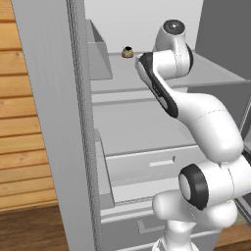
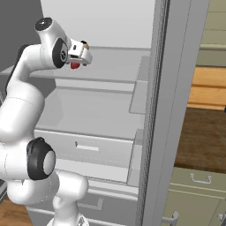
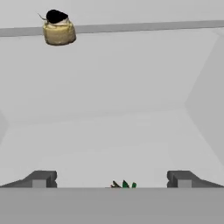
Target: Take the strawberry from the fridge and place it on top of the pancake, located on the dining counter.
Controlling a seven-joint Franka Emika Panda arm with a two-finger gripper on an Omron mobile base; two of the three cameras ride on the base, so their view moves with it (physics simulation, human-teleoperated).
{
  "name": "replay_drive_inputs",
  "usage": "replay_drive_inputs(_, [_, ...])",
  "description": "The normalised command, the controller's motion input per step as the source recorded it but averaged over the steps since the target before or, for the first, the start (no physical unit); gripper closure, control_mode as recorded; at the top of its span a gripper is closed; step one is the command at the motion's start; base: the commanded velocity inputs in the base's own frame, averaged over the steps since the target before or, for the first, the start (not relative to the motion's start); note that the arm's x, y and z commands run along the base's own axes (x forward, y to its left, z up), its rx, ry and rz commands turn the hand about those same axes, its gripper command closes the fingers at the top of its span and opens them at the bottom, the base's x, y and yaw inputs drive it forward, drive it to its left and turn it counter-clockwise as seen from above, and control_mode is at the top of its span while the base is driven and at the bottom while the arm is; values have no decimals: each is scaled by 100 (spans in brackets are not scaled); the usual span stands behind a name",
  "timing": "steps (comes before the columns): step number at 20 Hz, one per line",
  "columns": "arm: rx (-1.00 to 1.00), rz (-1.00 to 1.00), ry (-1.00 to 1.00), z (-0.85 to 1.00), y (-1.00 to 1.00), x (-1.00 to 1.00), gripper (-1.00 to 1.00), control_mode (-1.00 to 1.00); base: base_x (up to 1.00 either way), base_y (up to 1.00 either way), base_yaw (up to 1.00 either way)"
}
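Reaching into fridge (image 1: 147,105), arm bent; jaws released, straddling strawberry (image 2: 75,65) on shelf.

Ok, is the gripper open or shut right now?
Open. In the hand view the gripper has its two fingertips far apart, with the strawberry between them, not yet gripped.

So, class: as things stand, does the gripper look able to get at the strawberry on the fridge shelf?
Probably yes. The gripper is open, with the strawberry low between its fingertips on the fridge shelf. Nothing lies between them; the small jar sits far back.
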Motion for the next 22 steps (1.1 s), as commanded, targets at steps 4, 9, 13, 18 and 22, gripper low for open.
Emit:
replay_drive_inputs(4, [-3,0,0,-47,0,-7,-100,-100,0,0,0])
replay_drive_inputs(9, [0,0,-3,-17,0,19,-100,-100,0,0,0])
replay_drive_inputs(13, [5,0,4,-36,0,0,100,-100,0,0,0])
replay_drive_inputs(18, [6,0,4,-43,0,-3,100,-100,0,0,0])
replay_drive_inputs(22, [1,2,-18,-25,-2,-55,100,-100,0,0,0])
